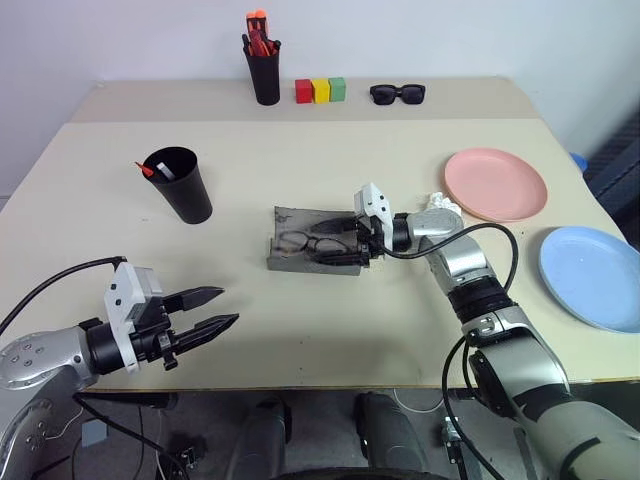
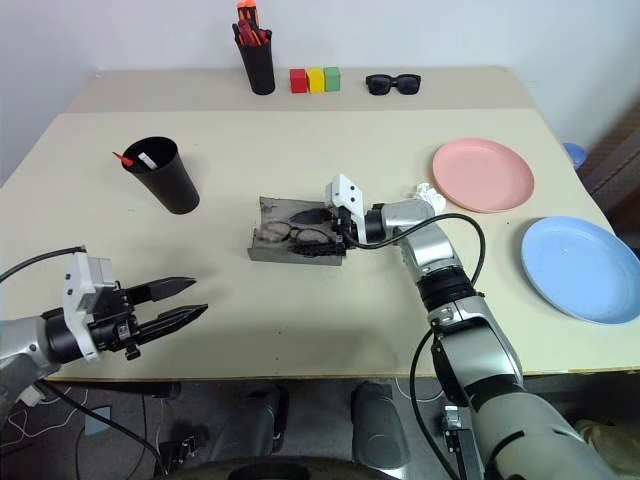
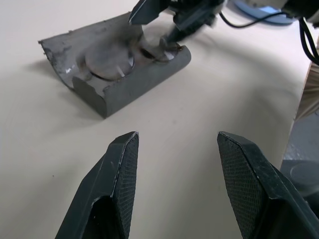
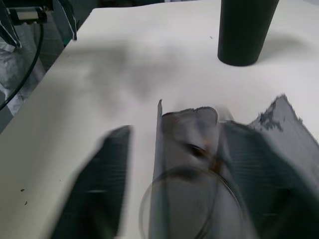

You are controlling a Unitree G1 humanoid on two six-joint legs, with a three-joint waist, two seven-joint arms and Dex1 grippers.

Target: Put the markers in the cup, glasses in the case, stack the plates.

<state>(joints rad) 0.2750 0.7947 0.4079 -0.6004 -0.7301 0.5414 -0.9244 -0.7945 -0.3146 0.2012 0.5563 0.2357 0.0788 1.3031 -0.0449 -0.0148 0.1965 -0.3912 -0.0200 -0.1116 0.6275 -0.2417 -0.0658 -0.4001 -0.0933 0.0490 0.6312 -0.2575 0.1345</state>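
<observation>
Right gripper (image 2: 322,226), its two black fingers spread apart, reached over the open felt-lined grey case (image 2: 275,247) at mid-table, where the thin wire-framed glasses (image 2: 303,236) with roundish lenses lay released.

no readable text, label, brand, number or sign on any object, table or gripper housing.

Grey case (image 1: 300,250), black cup (image 1: 182,185) (matte), pink plate (image 1: 495,184).
</observation>
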